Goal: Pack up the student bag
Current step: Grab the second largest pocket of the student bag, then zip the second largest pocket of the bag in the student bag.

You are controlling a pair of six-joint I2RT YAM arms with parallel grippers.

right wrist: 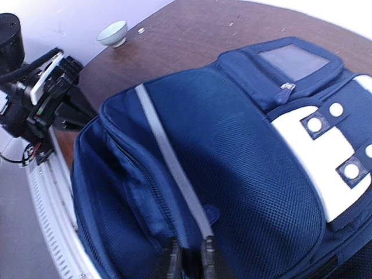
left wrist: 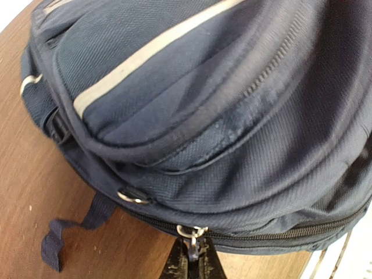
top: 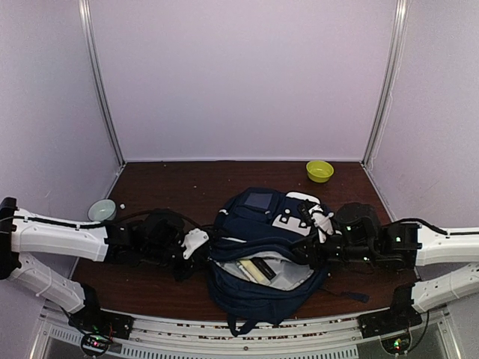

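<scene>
The dark wooden desk is carrying the student bag, which is lying in the middle toward the near edge. Its main compartment is gaping toward the arm bases and showing pale lining. A few packed things are lying inside it; what they are I cannot tell.

The right hand is pinching a fold of navy fabric at the bag's rim, with its jaws closed down on the cloth. The left hand is on the other side of the opening, clamping fully closed on the metal zipper pull at the end of the track.

A yellow-green bowl is sitting at the far right of the desk and a pale bowl at the far left, both well apart from the bag.

Judging by this, loading is done and zipping up is beginning. The next move is calling for the left hand to draw the pull along the curved track while the right hand is bracing the rim taut, so the teeth are meeting without snagging the lining.
</scene>
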